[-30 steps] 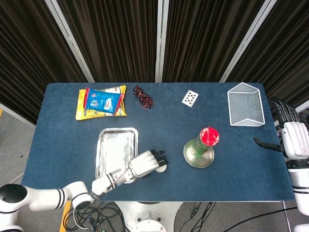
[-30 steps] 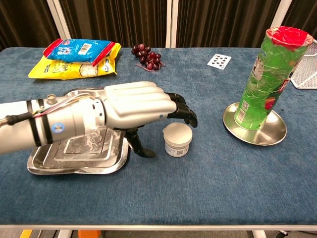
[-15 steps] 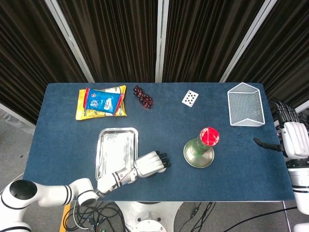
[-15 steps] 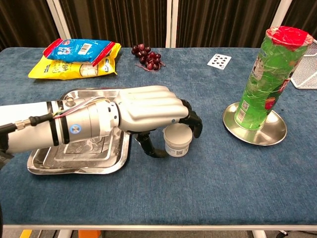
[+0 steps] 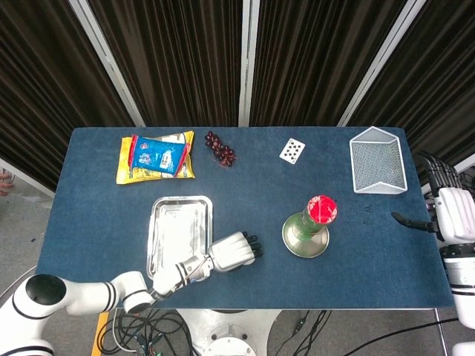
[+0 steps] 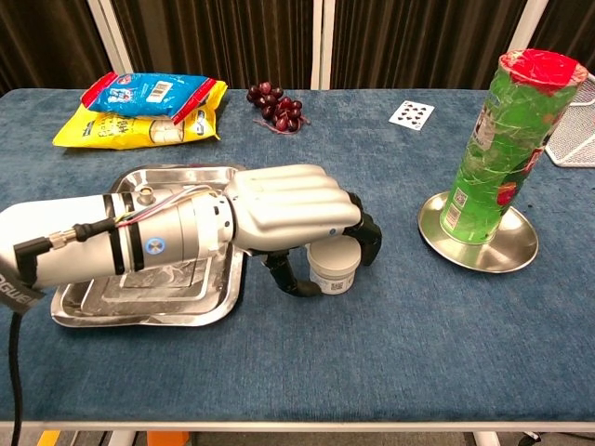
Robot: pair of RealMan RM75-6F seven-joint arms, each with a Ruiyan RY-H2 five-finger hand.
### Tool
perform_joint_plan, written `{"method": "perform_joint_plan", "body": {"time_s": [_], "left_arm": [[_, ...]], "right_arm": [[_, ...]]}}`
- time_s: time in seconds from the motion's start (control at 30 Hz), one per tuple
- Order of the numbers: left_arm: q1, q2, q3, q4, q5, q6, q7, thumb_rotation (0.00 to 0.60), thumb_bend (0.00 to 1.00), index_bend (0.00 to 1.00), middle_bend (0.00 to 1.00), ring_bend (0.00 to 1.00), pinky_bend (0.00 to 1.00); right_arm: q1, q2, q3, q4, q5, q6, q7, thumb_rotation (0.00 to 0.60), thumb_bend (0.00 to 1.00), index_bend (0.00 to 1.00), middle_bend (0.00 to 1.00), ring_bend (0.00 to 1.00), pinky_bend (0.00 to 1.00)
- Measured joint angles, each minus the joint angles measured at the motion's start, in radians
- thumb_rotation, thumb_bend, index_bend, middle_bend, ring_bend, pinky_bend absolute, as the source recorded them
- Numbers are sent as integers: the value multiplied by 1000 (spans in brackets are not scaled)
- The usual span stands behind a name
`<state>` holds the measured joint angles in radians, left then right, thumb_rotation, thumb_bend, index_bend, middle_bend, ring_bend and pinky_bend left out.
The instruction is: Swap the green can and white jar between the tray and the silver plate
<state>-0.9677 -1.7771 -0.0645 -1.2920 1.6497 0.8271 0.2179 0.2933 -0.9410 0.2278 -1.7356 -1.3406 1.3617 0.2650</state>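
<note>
The white jar stands on the blue table just right of the steel tray. My left hand lies over it and grips it: the fingers curl down its right side and the thumb presses its left side. In the head view the hand hides the jar. The tall green can with a red lid stands upright on the round silver plate. My right hand hangs at the table's right edge, fingers apart, holding nothing.
A blue snack bag lies on a yellow one at the back left, with dark grapes beside it. A playing card and a white mesh basket sit at the back right.
My left hand has lowered onto the white jar and its fingers have curled around it. The jar, the can and the right hand have stayed in place.
</note>
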Motion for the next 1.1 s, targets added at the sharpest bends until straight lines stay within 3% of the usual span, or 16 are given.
{"method": "perform_joint_plan", "body": {"time_s": [0.23,0.8,1.1], "left_arm": [[-9,4,9,2,-11,-5,6,600,235,356,334,284,525],[-16,10,16,-13,-22,20,10,600,368,471,430,386,623],[16,122,1,-117,-44,72,72,600,368,474,435,387,623]], "right_arm": [[1,-8,3,5,1,-9,1,600,14,0,37,0,53],[-3,-9,11,3,-1,-12,-1,600,21,0,37,0,53],[-4,-2,17,-9,-4,-10,-6,600,22,0,37,0,53]]}}
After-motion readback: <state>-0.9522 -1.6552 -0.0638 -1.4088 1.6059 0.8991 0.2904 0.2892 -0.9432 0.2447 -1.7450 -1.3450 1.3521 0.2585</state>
